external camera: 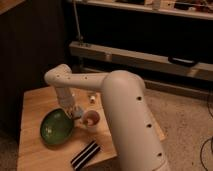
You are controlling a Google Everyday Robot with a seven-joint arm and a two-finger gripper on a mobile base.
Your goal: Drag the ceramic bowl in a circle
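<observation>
The ceramic bowl is a wide, shallow, glossy green dish held over the left part of the wooden table. My gripper reaches down from the white arm onto the bowl's right rim and is shut on it. The bowl hangs above the table top, slightly tilted. The arm hides the middle and right part of the table.
A small white cup with orange contents stands right beside the bowl's right rim. A black ribbed object lies near the table's front edge. A small light item sits behind the cup. A dark shelf unit stands behind the table.
</observation>
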